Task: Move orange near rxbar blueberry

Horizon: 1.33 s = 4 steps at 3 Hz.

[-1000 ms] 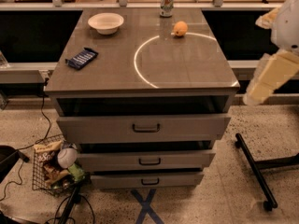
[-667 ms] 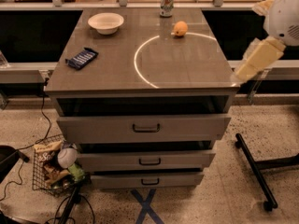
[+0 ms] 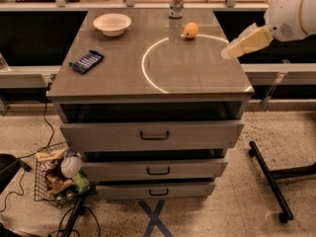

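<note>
The pale yellow gripper [image 3: 228,52] hangs over the right edge of the grey counter [image 3: 197,78]; it is open. The small round orange [image 3: 191,30] sits on the counter at about 10 o'clock from it, apart from it, on the rim of a thin white circle [image 3: 144,68]. The flat dark blue rxbar blueberry wrapper [image 3: 87,61] lies well apart from the orange, between 8 and 9 o'clock. A white bowl [image 3: 112,23] stands at 1 o'clock from the wrapper, and a drink can [image 3: 176,1] just beyond the orange.

Tool [image 3: 236,47] at right edge: bare tabletop [image 3: 197,75] to orange [image 3: 191,30], can [image 3: 176,1] just behind.
</note>
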Tool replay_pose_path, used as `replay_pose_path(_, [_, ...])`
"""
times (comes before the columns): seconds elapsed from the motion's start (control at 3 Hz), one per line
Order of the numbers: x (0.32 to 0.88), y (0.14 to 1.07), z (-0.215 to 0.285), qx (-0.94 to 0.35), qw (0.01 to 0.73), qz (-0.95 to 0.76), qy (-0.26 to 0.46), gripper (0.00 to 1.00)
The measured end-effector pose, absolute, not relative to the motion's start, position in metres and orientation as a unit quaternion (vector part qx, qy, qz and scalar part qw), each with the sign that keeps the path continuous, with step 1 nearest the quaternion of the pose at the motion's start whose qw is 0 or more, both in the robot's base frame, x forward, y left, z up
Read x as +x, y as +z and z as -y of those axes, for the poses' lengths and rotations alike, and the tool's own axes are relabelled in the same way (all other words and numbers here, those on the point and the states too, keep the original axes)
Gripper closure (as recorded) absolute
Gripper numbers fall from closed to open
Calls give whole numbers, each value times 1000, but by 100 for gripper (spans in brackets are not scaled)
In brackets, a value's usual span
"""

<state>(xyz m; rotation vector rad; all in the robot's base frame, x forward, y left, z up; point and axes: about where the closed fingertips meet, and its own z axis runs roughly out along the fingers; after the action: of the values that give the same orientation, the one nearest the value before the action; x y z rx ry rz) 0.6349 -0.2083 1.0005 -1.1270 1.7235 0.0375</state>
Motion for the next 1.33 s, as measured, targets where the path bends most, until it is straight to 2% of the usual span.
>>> replay_pose_path(0.33, [672, 1008, 213, -438, 565, -698, 29, 0])
replay_pose_path(0.67, [672, 1008, 213, -439, 565, -698, 29, 0])
replay_pose_path(1.33, [764, 956, 186, -385, 589, -706, 80, 0])
